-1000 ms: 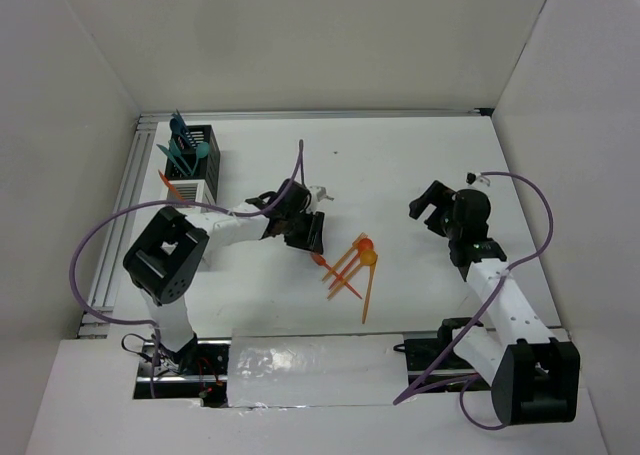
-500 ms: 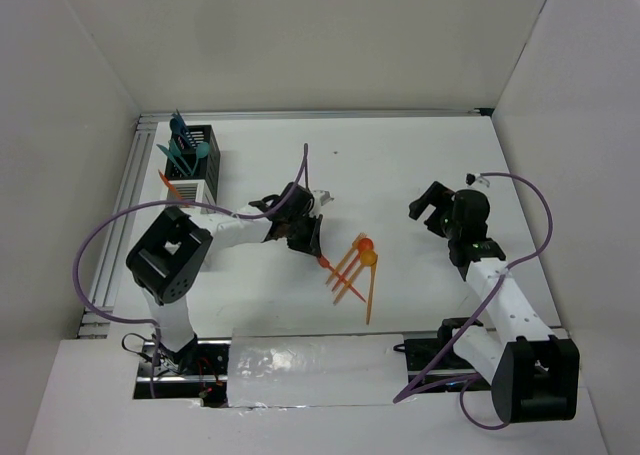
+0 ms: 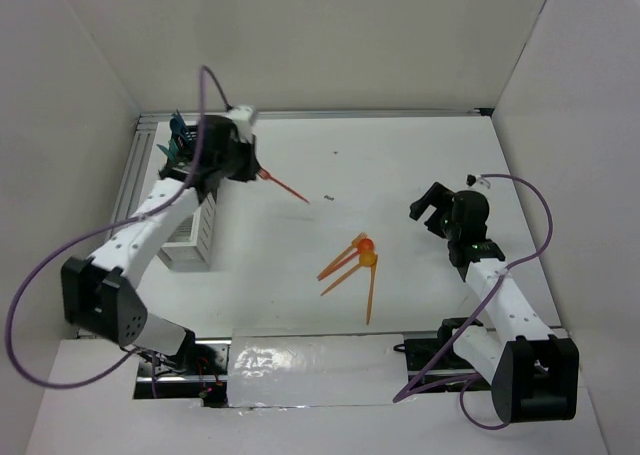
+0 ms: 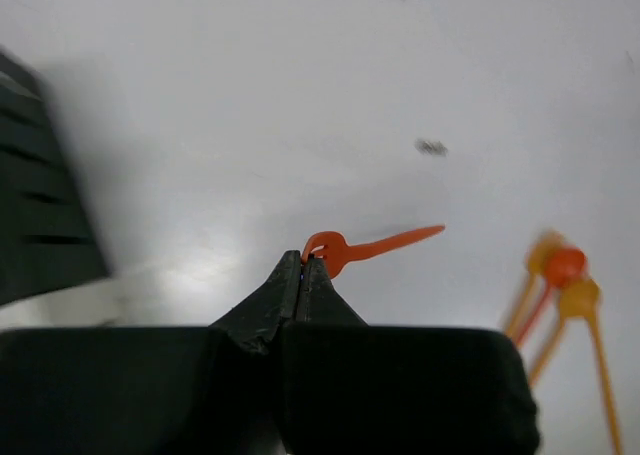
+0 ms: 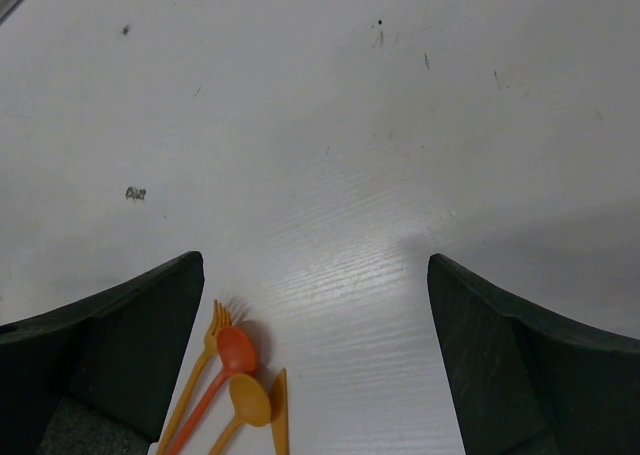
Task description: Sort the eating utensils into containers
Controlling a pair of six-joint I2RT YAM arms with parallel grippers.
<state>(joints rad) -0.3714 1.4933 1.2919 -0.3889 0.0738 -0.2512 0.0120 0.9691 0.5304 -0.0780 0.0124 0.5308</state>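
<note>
My left gripper (image 3: 256, 172) is raised at the back left and shut on a red utensil (image 3: 286, 189). In the left wrist view, the gripper (image 4: 303, 261) pinches the utensil (image 4: 385, 245) by its head end, and the handle points away to the right. The black bin (image 4: 40, 225) is just left of the gripper and holds teal utensils (image 3: 180, 129). The white bin (image 3: 190, 239) stands in front of it. Several orange utensils (image 3: 356, 262) lie mid-table and also show in the right wrist view (image 5: 236, 367). My right gripper (image 3: 430, 207) (image 5: 312, 275) is open and empty, above the table right of them.
An aluminium rail (image 3: 112, 245) runs along the table's left edge beside the bins. White walls enclose the back and sides. A small dark speck (image 3: 328, 197) lies mid-table.
My left arm has lifted the red utensil out of the pile and swung it up and back-left toward the bins. The right arm has not moved.
</note>
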